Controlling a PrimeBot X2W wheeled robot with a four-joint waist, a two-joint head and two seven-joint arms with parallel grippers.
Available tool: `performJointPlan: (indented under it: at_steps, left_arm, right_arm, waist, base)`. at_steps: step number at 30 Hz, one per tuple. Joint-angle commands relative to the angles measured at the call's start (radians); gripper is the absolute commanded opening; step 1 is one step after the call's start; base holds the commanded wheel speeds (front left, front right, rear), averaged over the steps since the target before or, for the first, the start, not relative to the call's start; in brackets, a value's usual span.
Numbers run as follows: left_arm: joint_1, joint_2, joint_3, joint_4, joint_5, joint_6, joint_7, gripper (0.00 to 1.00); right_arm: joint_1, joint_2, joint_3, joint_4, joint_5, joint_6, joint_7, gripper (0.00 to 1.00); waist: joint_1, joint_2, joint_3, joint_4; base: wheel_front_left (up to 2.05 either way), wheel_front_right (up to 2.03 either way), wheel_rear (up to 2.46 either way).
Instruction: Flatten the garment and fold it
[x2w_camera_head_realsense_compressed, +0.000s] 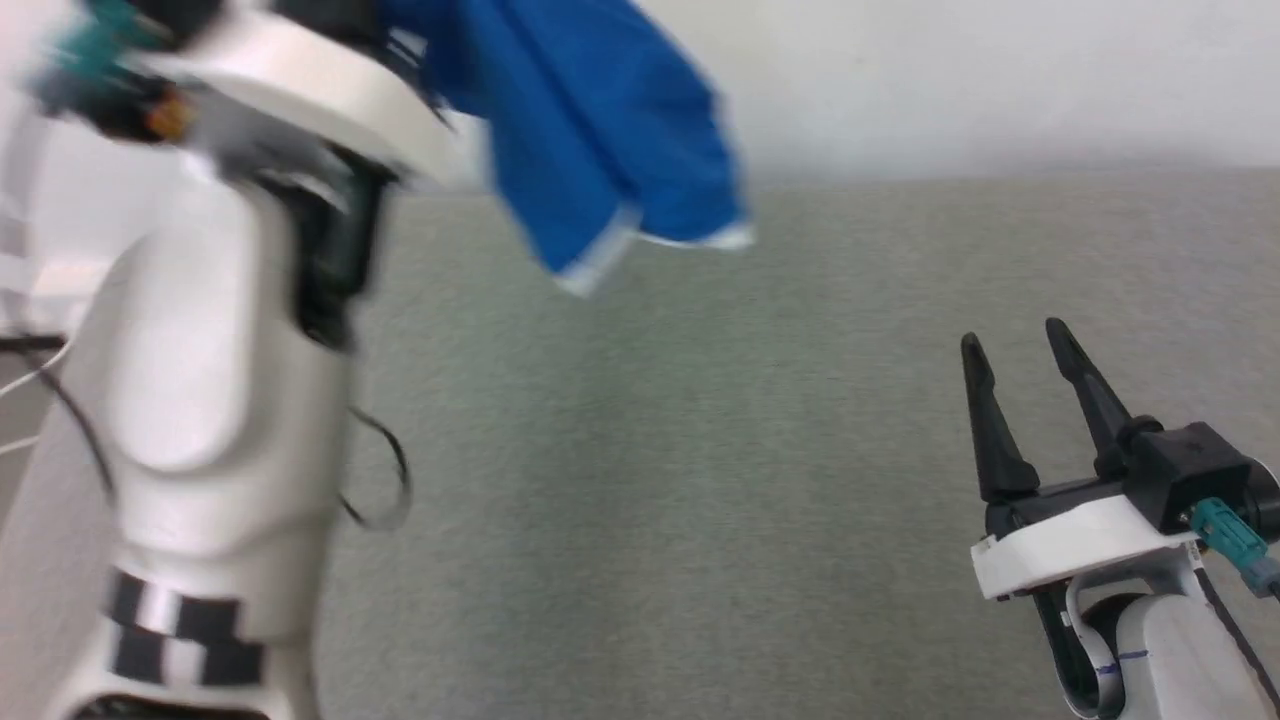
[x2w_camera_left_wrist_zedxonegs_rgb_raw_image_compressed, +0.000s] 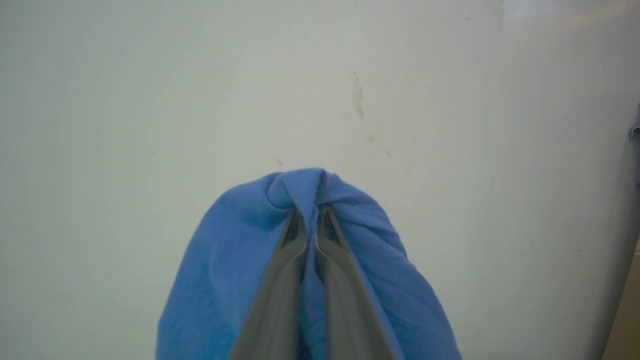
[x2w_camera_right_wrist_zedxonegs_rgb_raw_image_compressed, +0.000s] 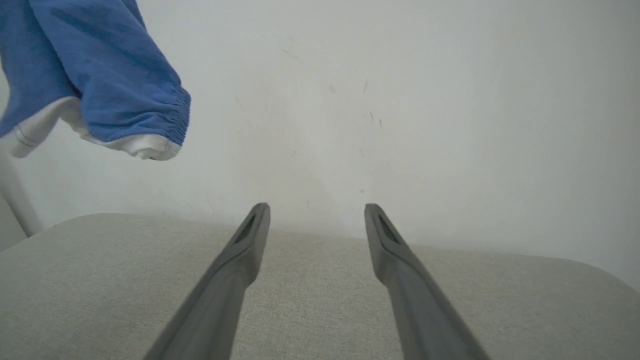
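Near right: right gripper (x2w_camera_head_realsense_compressed: 1012, 335) hovers well above the desk (x2w_camera_head_realsense_compressed: 700, 450), fingers spread wide with nothing between them. Near left: pale left arm (x2w_camera_head_realsense_compressed: 200, 350) is raised steeply and blurred in the head view. The desk has a grey-beige cloth top, and none of the garment rests on it. Further out, up and to the left: the garment (x2w_camera_head_realsense_compressed: 600, 130) hangs in the air from the raised arm, bunched into folds, white hem trim at its lowest edge, well clear of the cloth top. Plain pale wall (x2w_camera_head_realsense_compressed: 1000, 80) behind. Progress, as I judge it: early. The shorts are lifted by one pinch point only, neither flattened nor folded. They are yet to be spread out on the desk and smoothed, and every fold is left to do. View differences: the left wrist view shows what the head view blurs, the left gripper (x2w_camera_left_wrist_zedxonegs_rgb_raw_image_compressed: 310, 210) pinched tight on a wad of blue fabric that drapes down either side of the fingers. The right wrist view gives the hanging end sharply: a gathered, ribbed edge beside the white trim, up at far left, well apart from the open fingers. No lettering readable in any view.
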Motion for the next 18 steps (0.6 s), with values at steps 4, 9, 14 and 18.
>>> performJointPlan:
  at_steps: [4,9,14,18]
  left_arm:
    - [0.128,-0.051,-0.092,0.016,0.001,-0.019,0.053,0.00]
    - [0.281,-0.075,-0.216,0.127,0.009,-0.039,0.184,0.00]
    - [0.416,-0.100,-0.296,0.289,-0.058,-0.065,0.383,0.00]
    - [0.476,-0.109,-0.317,0.339,-0.110,-0.074,0.483,1.00]
  right_arm:
    - [0.020,0.002,0.000,-0.013,0.007,-0.002,0.011,1.00]
    - [0.017,0.002,0.008,-0.019,0.009,-0.002,0.018,1.00]
    - [0.015,0.002,0.014,-0.022,0.004,-0.002,0.019,1.00]
    - [0.020,0.002,0.013,-0.019,0.000,-0.002,0.021,1.00]
  waist:
    - [0.0002,0.0000,-0.027,-0.134]
    - [0.0002,0.0000,-0.007,-0.178]
    - [0.0002,0.0000,0.004,-0.196]
    - [0.0002,0.0000,0.003,-0.189]
  base:
    - [0.00,0.00,0.00]
    - [0.00,0.00,0.00]
    - [0.00,0.00,0.00]
    - [0.00,0.00,0.00]
